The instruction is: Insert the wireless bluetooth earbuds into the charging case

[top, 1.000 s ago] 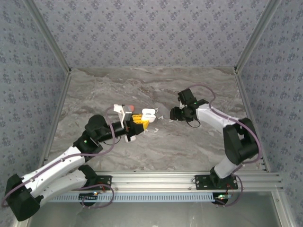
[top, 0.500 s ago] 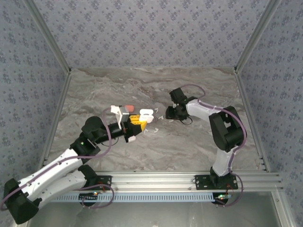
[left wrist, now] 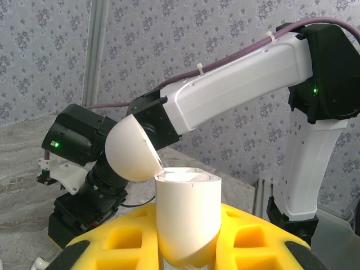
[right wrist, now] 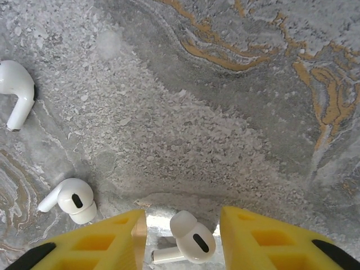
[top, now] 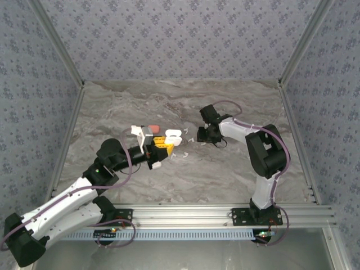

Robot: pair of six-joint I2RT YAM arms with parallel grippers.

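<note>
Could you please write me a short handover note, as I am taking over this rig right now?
Left gripper: shut on the white charging case, held upright with its lid open.
Right gripper: open, low over the marble table, jaws either side of one white earbud lying there, not gripping it.
Several more white earbuds lie loose on the table nearby.
Done: case gripped, lid open. Whether any earbud is inside cannot be seen.
Left: close on the earbud, carry it to the case, seat it, then fetch the others.
</note>
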